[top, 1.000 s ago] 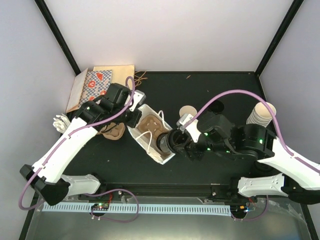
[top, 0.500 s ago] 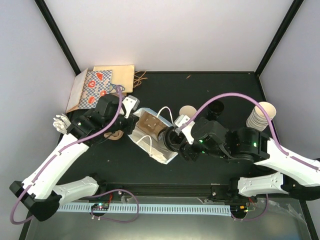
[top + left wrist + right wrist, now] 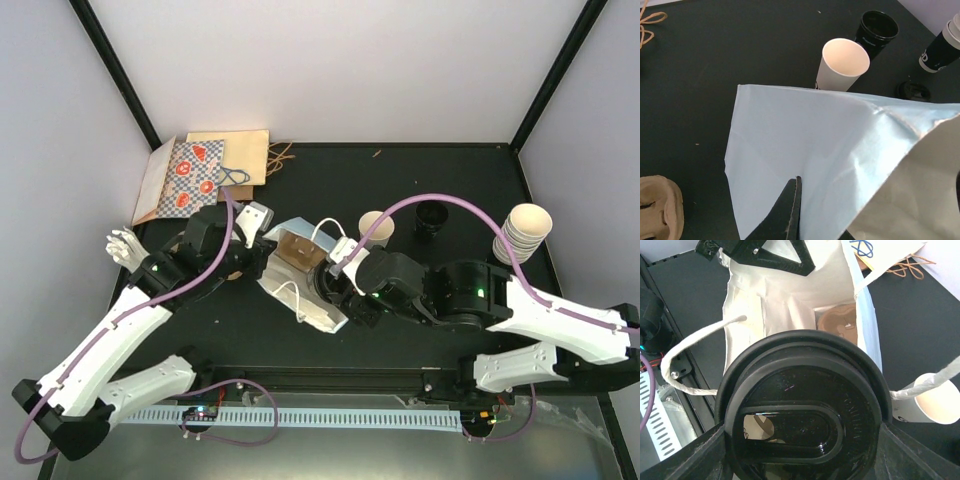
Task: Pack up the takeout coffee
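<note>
A takeout coffee cup with a black lid (image 3: 802,410) is held in my right gripper (image 3: 802,445), shut on the cup's sides, at the open mouth of the light blue paper bag (image 3: 867,325). In the top view the right gripper (image 3: 338,285) and cup sit at the bag's (image 3: 322,312) mouth. My left gripper (image 3: 262,248) is shut on the bag's upper edge and holds it open; its black finger (image 3: 790,210) pinches the blue paper (image 3: 805,140). A brown cup carrier (image 3: 837,322) lies deep inside the bag.
An open lidless cup (image 3: 375,228) stands just behind the bag, also in the left wrist view (image 3: 842,62). An open black cup and a stack of cups (image 3: 527,228) stand at the back right. Printed paper bags (image 3: 195,170) lie at the back left. Another brown carrier (image 3: 657,207) lies left of the bag.
My right gripper has carried the lidded cup leftward into the bag's mouth. My left gripper has shifted a little nearer, keeping hold of the bag's edge.
</note>
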`<state>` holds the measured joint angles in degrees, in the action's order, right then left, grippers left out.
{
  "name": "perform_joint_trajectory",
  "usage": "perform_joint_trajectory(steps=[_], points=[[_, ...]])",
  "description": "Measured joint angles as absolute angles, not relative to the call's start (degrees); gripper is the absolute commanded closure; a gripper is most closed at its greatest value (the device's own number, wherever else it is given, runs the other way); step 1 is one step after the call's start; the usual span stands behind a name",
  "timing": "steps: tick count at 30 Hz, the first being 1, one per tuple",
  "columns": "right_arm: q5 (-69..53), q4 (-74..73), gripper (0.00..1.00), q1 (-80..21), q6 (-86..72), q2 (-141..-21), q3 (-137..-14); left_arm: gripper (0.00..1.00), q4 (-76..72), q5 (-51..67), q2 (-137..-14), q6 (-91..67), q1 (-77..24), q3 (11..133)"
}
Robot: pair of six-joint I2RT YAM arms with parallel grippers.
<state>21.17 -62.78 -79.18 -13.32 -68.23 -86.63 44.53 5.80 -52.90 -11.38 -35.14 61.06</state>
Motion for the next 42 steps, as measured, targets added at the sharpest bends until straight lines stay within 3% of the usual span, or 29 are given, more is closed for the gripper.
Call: perform_joint_trajectory(steps=[42], points=[[26.04,-61.89,0.52,-79.9,-9.04,-77.71,-89.65,0.98,41.82,8.12,-46.59,-15.68,-35.38,54.37]])
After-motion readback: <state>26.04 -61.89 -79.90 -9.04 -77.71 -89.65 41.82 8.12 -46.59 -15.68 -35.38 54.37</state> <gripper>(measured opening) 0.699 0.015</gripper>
